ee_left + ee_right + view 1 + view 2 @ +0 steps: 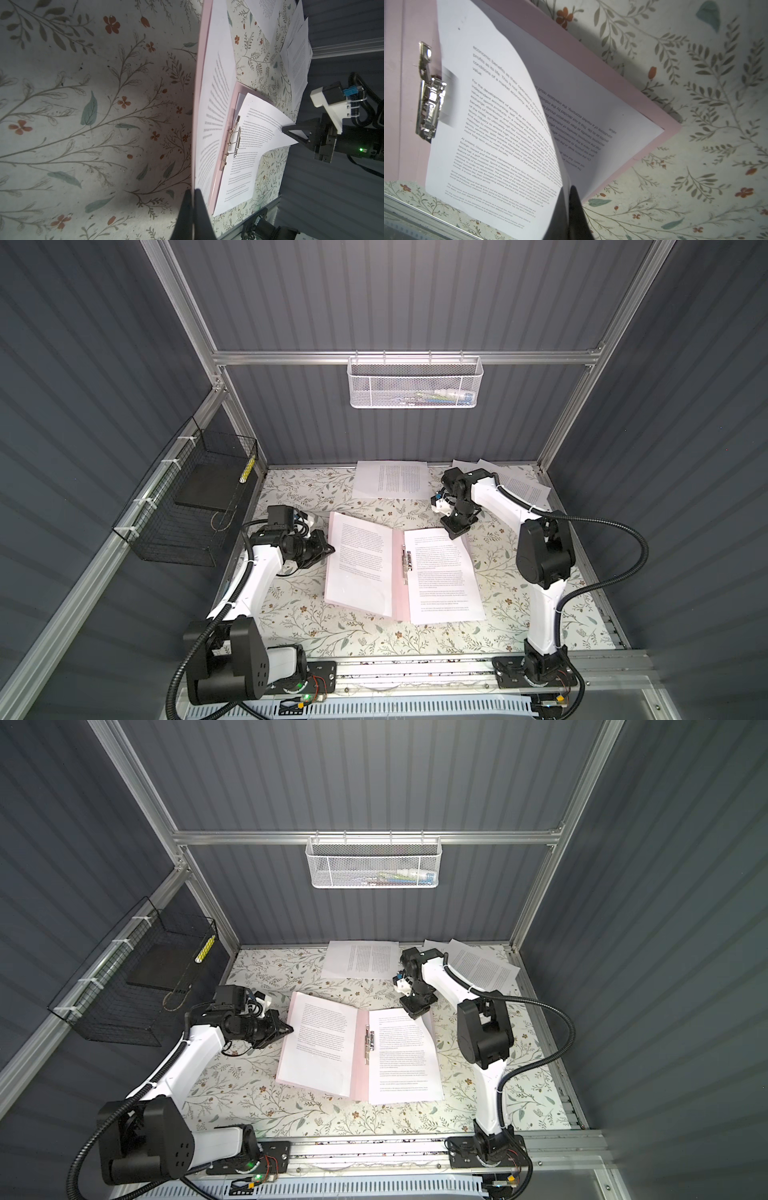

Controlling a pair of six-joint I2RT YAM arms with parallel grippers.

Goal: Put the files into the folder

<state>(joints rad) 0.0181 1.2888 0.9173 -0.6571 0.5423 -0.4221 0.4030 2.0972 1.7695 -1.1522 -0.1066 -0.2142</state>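
The pink folder (398,572) (360,1052) lies open mid-table, its metal clip (406,558) (428,104) on the spine. My left gripper (332,549) (194,191) is shut on the outer edge of the left cover and holds it tilted up; a printed sheet (359,560) rests on that cover. In the right half lies another sheet (442,576) (500,124). My right gripper (451,536) (569,188) is shut on its far corner and curls it up, uncovering a further sheet (591,124). More files lie loose at the back (390,479) and back right (519,485).
A black wire basket (166,539) on the left wall holds a flat black slab (208,489). A white mesh basket (413,383) hangs on the back rail. An aluminium rail (415,668) with both arm bases runs along the table's front edge.
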